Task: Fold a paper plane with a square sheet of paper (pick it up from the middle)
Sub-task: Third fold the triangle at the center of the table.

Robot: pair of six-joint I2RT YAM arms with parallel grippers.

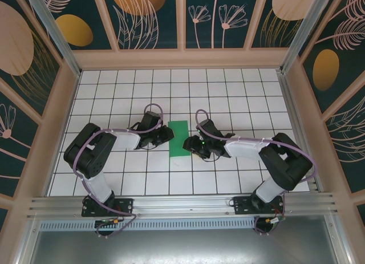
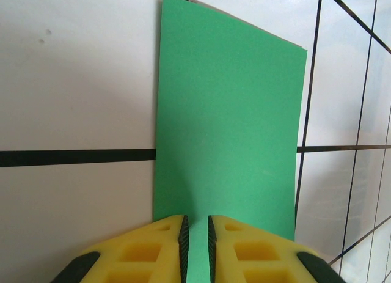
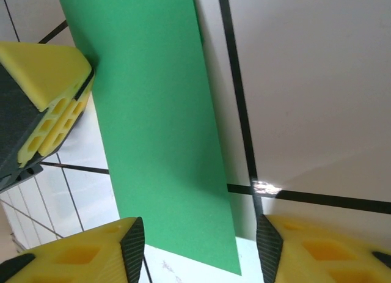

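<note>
Inspecting the work area, you have the thin bright-green paper sheet (image 1: 179,139) lying flat on the white grid-tiled counter (image 1: 228,93), about mid-counter, between the two arms. It shows as a rectangle, longer than wide, so I judge it is already folded once.

Left gripper (image 1: 169,133): in the left wrist view its jaws are drawn almost together, with a narrow slit and green paper (image 2: 229,142) showing through it. The tips sit at the sheet's edge, side by side. They look pressed onto the paper rather than pinching it, but contact cannot be confirmed.

Right gripper (image 1: 187,144): in the right wrist view its jaws stand well apart and hold nothing. One end of the sheet (image 3: 159,142) lies in the gap between them, and the left gripper (image 3: 73,93) meets the far long edge.

Handling assessment:
- The sheet is very light and limp, so it will sag from any single hold.
- It is likely to slide on the smooth tiles, so expect it to skate away from a jaw pushed in from the side.
- It marks easily, and any stray pinch leaves a crease that spoils the later folds.
- It lies almost flush with the counter, with one long edge slightly lifted.

Recommended hold: pin one side, then nip lightly at the middle of a long edge, well clear of the corners.
</note>
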